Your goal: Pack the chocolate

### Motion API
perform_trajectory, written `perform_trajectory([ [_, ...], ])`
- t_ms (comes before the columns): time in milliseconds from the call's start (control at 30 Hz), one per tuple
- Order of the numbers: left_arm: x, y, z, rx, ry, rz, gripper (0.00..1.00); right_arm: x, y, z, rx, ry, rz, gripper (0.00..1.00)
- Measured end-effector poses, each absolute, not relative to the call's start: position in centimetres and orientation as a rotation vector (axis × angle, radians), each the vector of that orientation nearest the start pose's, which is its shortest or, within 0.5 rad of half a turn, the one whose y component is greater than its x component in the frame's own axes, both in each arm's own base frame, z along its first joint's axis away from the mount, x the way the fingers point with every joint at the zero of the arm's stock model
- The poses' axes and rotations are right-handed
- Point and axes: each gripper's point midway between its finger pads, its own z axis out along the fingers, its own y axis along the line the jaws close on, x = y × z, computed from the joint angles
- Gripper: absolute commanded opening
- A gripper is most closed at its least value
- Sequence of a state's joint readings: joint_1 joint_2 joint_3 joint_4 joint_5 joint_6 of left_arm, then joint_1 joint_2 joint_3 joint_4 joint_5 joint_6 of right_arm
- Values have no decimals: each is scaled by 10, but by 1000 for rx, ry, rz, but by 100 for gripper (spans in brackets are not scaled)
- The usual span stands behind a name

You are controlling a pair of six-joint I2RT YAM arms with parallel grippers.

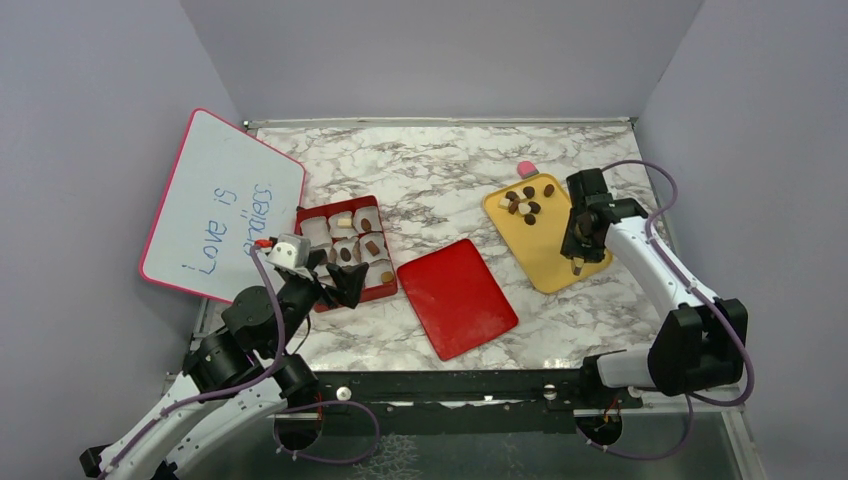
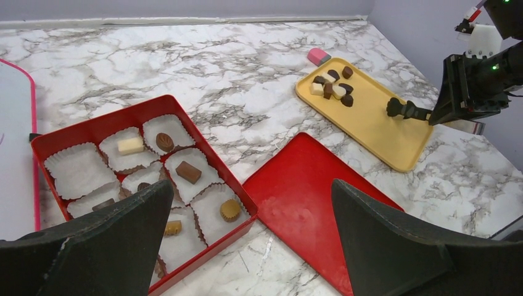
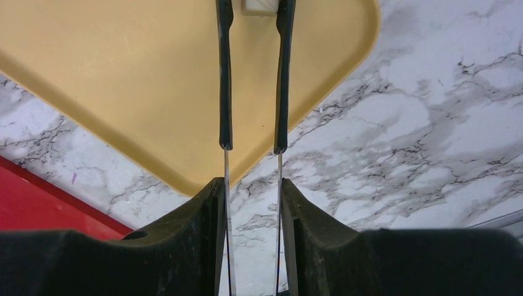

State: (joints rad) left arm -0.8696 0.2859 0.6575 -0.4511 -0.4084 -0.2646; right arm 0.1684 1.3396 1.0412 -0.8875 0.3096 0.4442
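Observation:
Several chocolate pieces (image 1: 525,203) lie clustered at the far end of a yellow tray (image 1: 545,255). More chocolate (image 2: 188,172) sits in white paper cups inside the red box (image 2: 98,123). My right gripper (image 3: 251,185) is shut on thin metal tongs (image 3: 226,92) with black tips, held over the tray (image 3: 123,74). A white piece (image 3: 259,6) shows between the tong tips; I cannot tell if it is gripped. My left gripper (image 2: 253,185) hangs wide open and empty above the near corner of the box (image 1: 300,215).
The flat red lid (image 1: 457,297) lies between box and tray. A small pink block (image 1: 527,168) rests beyond the tray's far end. A whiteboard (image 1: 220,205) leans at the left wall. Grey walls close three sides.

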Motion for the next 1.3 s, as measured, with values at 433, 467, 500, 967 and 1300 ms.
perform_trajectory([
  [433,180,-120,275,185,1655,-528,99,273,10,108,403,2661,-241,28],
  [467,180,-120,275,185,1655,-528,99,273,10,108,399,2663,-241,27],
  [500,180,-120,275,185,1655,-528,99,273,11,108,391,2664,-235,27],
  [967,181,-113,278,155,1642,-511,99,278,30,115,266,2675,-87,27],
  [1300,183,-107,279,125,1636,-488,99,284,38,130,212,2636,-31,27],
])
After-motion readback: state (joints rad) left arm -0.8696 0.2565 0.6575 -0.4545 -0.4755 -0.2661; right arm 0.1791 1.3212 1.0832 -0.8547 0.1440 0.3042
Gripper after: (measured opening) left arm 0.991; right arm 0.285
